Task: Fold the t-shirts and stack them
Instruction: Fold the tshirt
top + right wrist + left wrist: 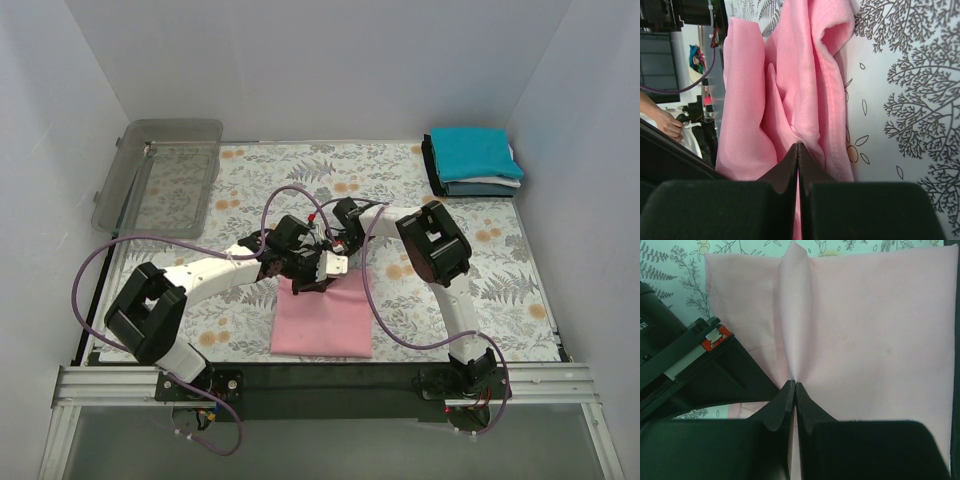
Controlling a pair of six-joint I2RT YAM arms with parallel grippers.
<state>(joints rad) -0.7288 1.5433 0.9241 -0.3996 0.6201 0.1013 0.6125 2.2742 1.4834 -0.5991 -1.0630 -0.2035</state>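
The pink t-shirt (322, 325) lies as a folded rectangle on the floral cloth (260, 170), front and centre. At its 12 o'clock edge the left gripper (792, 385) is clenched on a raised pleat of pink fabric. Just beside it the right gripper (798, 146) is clenched on bunched pink folds. The stacked t-shirts (475, 162), teal on top, sit at 2 o'clock, and a clear bin (165, 180) at 10 o'clock.

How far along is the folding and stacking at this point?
Done: a stack of folded shirts, teal on top, sits at the far right. In hand: the pink shirt lies near the front as a rough rectangle, with the left jaws and right jaws both pinched shut on its far edge. Left: finishing that fold and placing it on the stack.
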